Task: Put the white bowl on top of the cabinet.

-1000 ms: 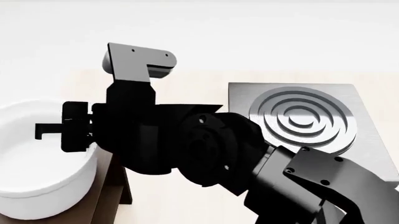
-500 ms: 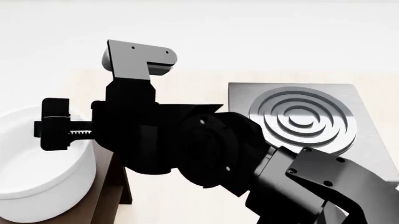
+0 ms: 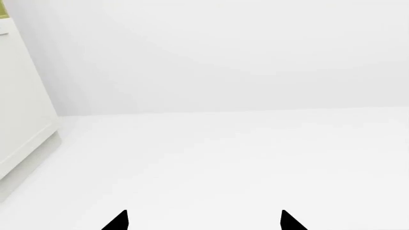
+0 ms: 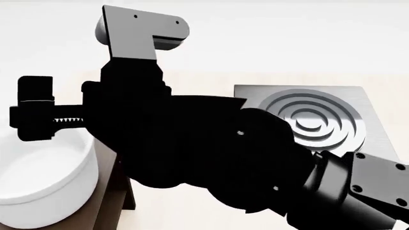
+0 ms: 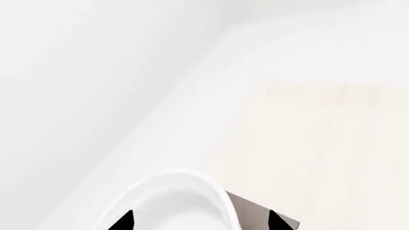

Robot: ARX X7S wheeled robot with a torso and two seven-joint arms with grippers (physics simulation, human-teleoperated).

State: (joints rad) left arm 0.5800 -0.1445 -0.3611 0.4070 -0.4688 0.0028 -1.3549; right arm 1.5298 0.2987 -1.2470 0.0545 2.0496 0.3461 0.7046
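The white bowl (image 4: 38, 182) rests on the dark brown cabinet (image 4: 115, 196) at the lower left of the head view. My right gripper (image 4: 30, 109) hangs just above the bowl's far rim, open and apart from it. My black right arm crosses the middle of that view. In the right wrist view the bowl (image 5: 169, 194) lies under the open right gripper (image 5: 199, 222), with a corner of the cabinet (image 5: 265, 216) beside it. The left gripper (image 3: 204, 223) is open, with nothing between its black fingertips (image 3: 119, 222). It faces a bare white floor.
A grey square stove plate (image 4: 319, 120) with raised rings sits at the right on the pale wooden tabletop (image 4: 204, 81). White furniture (image 3: 19, 120) stands at the edge of the left wrist view. A white wall lies beyond.
The right gripper's jaws have spread apart off the bowl's rim and the arm has risen. The bowl now shows lower, on the cabinet.
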